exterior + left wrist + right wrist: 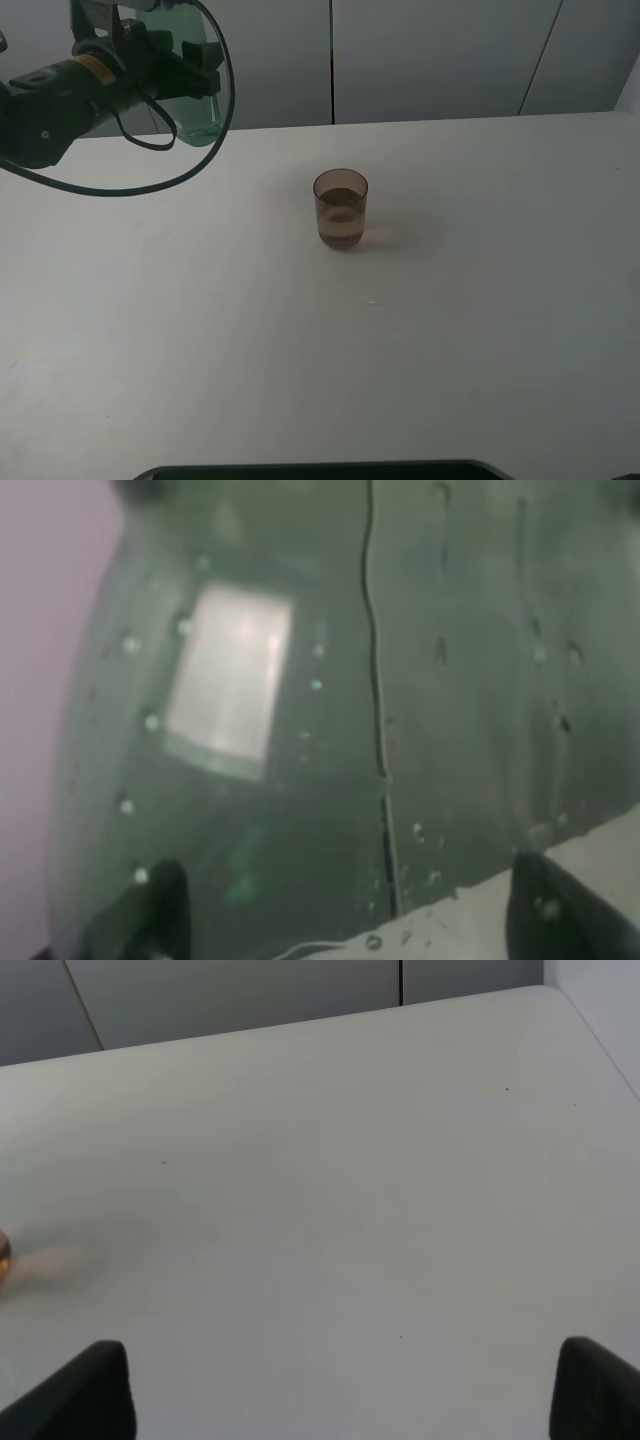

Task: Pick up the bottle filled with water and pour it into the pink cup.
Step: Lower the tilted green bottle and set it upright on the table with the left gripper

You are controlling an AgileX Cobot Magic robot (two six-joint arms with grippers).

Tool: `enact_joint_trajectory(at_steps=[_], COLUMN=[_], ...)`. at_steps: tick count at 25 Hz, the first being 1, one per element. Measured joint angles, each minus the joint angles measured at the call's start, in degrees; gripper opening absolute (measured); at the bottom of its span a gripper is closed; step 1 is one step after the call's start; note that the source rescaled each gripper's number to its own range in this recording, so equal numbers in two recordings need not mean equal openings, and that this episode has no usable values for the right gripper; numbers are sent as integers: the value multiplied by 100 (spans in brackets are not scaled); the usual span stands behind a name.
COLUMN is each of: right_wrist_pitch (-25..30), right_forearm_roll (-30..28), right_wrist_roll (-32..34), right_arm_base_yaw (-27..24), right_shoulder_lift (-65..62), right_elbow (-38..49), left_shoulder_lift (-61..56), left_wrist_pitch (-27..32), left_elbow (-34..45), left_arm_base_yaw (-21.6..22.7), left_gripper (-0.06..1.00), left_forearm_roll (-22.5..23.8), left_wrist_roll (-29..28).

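- Left arm (60,95): raised over the far-left corner of the tabletop (480,330). The forearm lies roughly level and reaches toward the middle. A black cable (150,180) hangs in a loop beneath it.
- Left gripper (350,920): clamped on the bottle (198,115), with one dark finger on either side of the green body.
- Bottle: green-tinted and transparent, held in the air clear of the tabletop. It is well apart from the pink cup (341,208), to that cup's left and farther back. Its rounded lower end shows below the gripper, and the neck cannot be made out. In the left wrist view its wall fills the picture, dotted with droplets.
- Pink cup: upright on the tabletop near the middle, with some liquid inside. Neither gripper touches it.
- Right gripper (340,1390): seen only in the right wrist view. Its fingers are spread wide with nothing between them, above bare white tabletop.
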Motion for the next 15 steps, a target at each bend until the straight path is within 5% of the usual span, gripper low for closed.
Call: enact_joint_trajectory(at_steps=[15], right_wrist_pitch=[0], right_forearm_roll=[0], right_wrist_roll=[0], right_arm_base_yaw=[0], right_shoulder_lift=[0], right_elbow=[0], left_shoulder_lift=[1595], left_wrist_pitch=[-1392], left_elbow=[89], left_arm_base_yaw=[0], left_gripper=[0], left_forearm_roll=[-543], left_wrist_roll=[-292])
